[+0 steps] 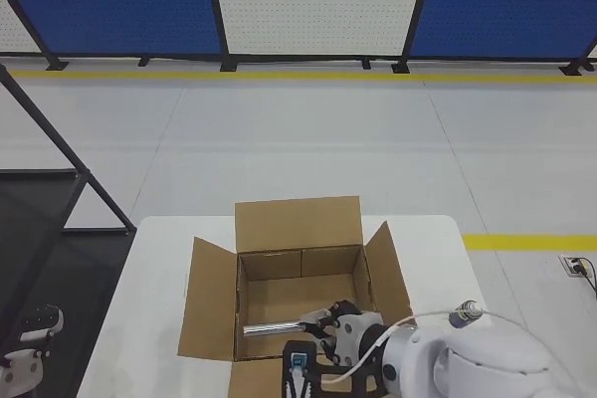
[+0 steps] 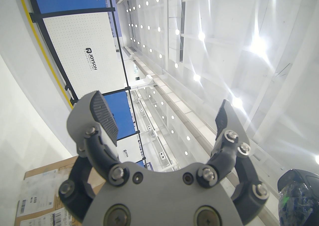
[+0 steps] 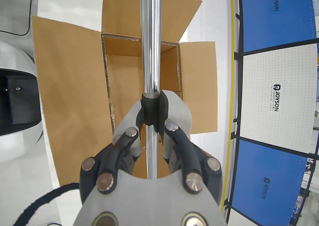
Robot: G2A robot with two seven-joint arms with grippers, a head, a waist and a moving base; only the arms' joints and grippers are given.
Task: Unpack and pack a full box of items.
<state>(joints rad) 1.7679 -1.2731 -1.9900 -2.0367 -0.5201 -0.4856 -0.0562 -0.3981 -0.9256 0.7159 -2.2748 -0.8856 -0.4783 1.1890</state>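
My right gripper (image 3: 152, 104) is clamped near one end of the chrome rod (image 3: 150, 37), which reaches across the open cardboard box (image 3: 67, 74); it looks stiff, slick and heavy, so I'd grip nearer mid-length.

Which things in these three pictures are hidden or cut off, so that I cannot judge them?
- Top view: the right gripper covers part of the near floor of the brown cardboard box.
- Right wrist view: the near end of the shiny metal rod passes behind the gripper's plate.
- Left wrist view: a dark wrapped thing is cut off by the edge, so it cannot be identified.
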